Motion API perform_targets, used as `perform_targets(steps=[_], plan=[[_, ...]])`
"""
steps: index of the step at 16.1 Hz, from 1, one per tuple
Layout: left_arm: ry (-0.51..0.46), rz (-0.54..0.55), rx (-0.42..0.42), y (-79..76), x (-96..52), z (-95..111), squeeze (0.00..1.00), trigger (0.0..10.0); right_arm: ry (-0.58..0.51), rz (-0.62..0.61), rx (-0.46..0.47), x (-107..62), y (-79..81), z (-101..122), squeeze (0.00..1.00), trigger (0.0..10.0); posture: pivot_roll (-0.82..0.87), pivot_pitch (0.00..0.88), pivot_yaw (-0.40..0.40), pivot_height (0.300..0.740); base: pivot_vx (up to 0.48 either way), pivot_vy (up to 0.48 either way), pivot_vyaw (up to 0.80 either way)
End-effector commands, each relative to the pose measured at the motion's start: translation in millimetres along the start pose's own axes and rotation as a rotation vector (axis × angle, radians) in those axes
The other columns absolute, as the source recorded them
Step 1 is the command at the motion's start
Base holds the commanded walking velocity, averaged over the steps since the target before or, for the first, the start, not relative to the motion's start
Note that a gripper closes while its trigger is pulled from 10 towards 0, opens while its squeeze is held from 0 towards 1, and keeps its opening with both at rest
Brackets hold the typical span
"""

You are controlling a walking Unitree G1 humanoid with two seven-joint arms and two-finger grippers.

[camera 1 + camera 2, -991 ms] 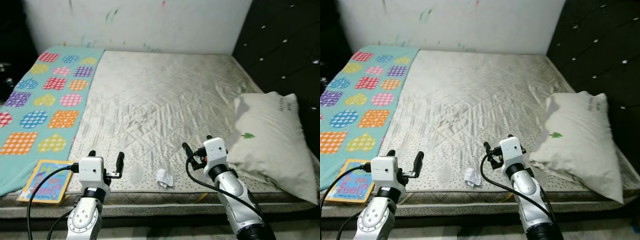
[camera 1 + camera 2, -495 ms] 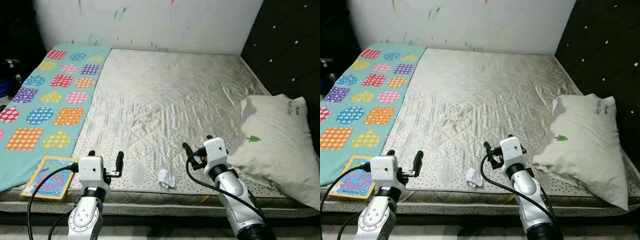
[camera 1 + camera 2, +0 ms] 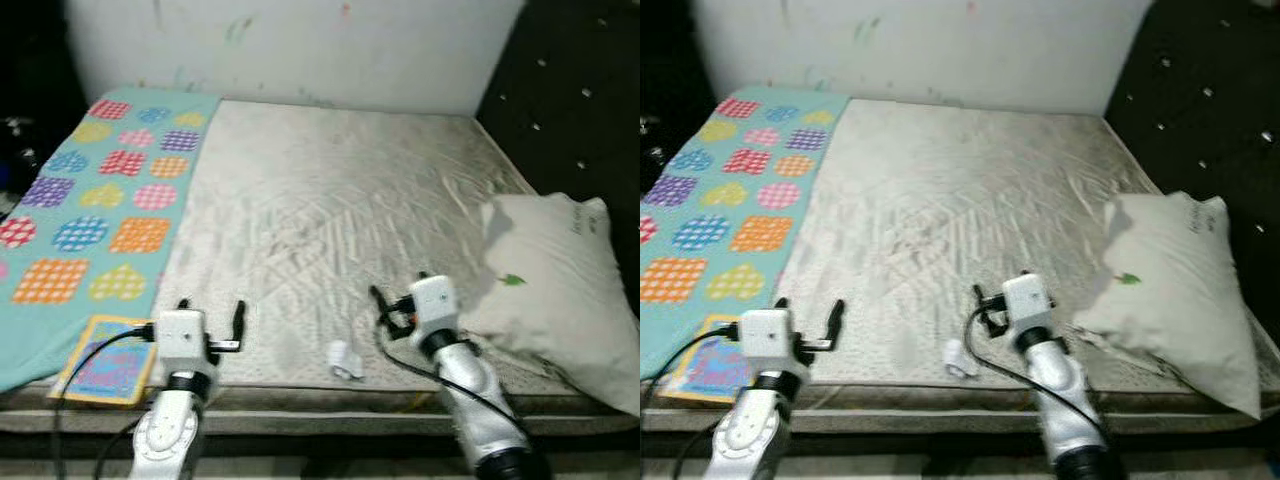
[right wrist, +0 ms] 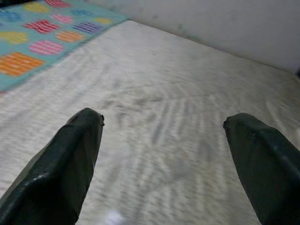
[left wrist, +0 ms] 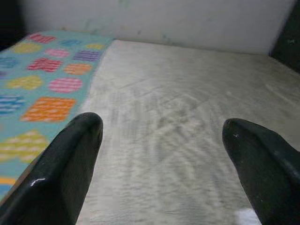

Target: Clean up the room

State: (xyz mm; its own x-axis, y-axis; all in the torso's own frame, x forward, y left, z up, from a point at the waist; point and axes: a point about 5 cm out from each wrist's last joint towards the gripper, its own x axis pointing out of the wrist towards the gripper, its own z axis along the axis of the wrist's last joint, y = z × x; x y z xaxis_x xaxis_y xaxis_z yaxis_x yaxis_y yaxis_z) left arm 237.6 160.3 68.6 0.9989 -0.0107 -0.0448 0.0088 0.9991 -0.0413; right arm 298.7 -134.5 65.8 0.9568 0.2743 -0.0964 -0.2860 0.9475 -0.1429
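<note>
While the robot stands at the side of the bed, nothing is in either hand.

Bed: a bare quilted mattress [image 3: 330,200] runs from the robot to the white wall [image 3: 300,50], so anything loose on it is easy to spot.

Wrapper: a small crumpled white scrap [image 3: 346,360] lies near the front edge of the mattress, between the two arms and nearer the right one. I judge it the likeliest thing to clear first.

Book: a colourful children's book [image 3: 105,360] rests at the front corner on the robot's left, partly on the teal patterned blanket [image 3: 90,190], just beside the left arm.

Pillow: a white pillow [image 3: 560,280] lies against the dark padded headboard [image 3: 570,110] on the robot's right.

Left gripper [image 3: 211,312]: fingers spread wide with nothing between them, held well up over the front edge, pointing across the mattress.

Right gripper [image 3: 397,297]: likewise parted and empty, raised just behind the wrapper, probably poised for a reach down.

Sharpness: the head views are a little blurred, so the print on the book is unreadable.
</note>
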Motion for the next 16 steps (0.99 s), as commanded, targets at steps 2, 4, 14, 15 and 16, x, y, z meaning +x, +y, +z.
perform_targets(steps=[2,4,14,15,16], plan=[[0.005,-0.006,0.0,-1.8,0.2,0.0,0.0,10.0,0.01,-0.02,-0.008,-1.5,-7.6,-0.9,0.0,10.0,0.01,0.0,-0.061,0.74,0.0,0.187,0.0],[-0.002,-0.004,0.013,-1.7,0.2,0.8,0.0,10.0,0.01,-0.02,-0.008,-1.4,-7.6,-1.0,0.0,10.0,0.01,0.0,-0.061,0.74,0.0,0.0,0.0],[-0.023,-0.045,-0.022,-4.3,-1.6,3.7,0.0,10.0,0.01,-0.013,-0.007,-0.3,-7.5,-0.6,0.0,10.0,0.02,0.0,-0.061,0.74,0.0,0.0,-0.17],[-0.024,-0.045,-0.023,-4.1,-1.6,3.7,0.0,10.0,0.01,-0.011,-0.008,-0.1,-7.3,-0.5,0.0,10.0,0.02,0.0,-0.061,0.74,0.0,0.0,0.0],[-0.024,-0.043,-0.022,-4.0,-1.6,3.7,0.0,10.0,0.01,-0.011,-0.009,-0.1,-7.3,-0.5,0.0,10.0,0.02,0.0,-0.061,0.74,0.0,0.0,0.0]])
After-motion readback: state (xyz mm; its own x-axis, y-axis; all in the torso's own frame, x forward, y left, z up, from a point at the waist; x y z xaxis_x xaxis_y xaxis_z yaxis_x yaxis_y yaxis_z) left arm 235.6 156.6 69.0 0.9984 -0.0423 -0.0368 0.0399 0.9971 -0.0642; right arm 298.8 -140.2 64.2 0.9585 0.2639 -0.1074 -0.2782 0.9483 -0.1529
